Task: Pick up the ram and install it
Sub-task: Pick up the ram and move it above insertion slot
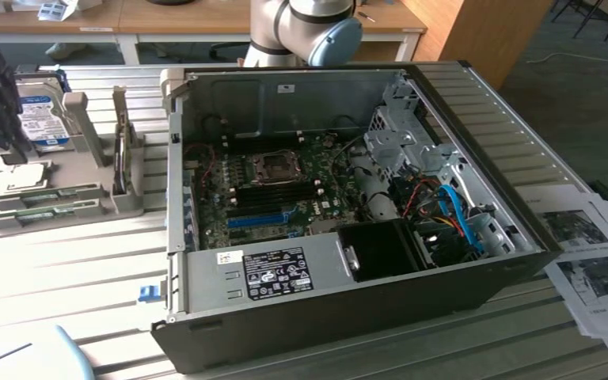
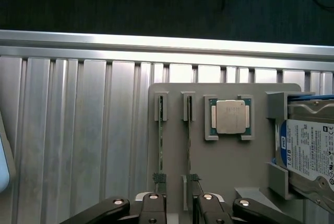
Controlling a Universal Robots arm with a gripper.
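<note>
My wrist points straight down over the gray holder (image 2: 229, 166), which sits near the slatted tabletop's (image 2: 78, 130) edge. My gripper (image 2: 180, 203) hangs released, fingers spread, grasping nothing. The ram (image 2: 189, 145) stands on edge in a holder slot beside the processor (image 2: 230, 116), in line with the gap between my fingers. A second stick (image 2: 160, 145) stands just beside it.

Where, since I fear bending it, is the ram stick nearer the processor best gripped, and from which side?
Pinch the ram stick mid-length across its flat faces, coming straight down from above: it stands on edge in the grey holder, ends slotted, leaving its thin top edge free.
</note>
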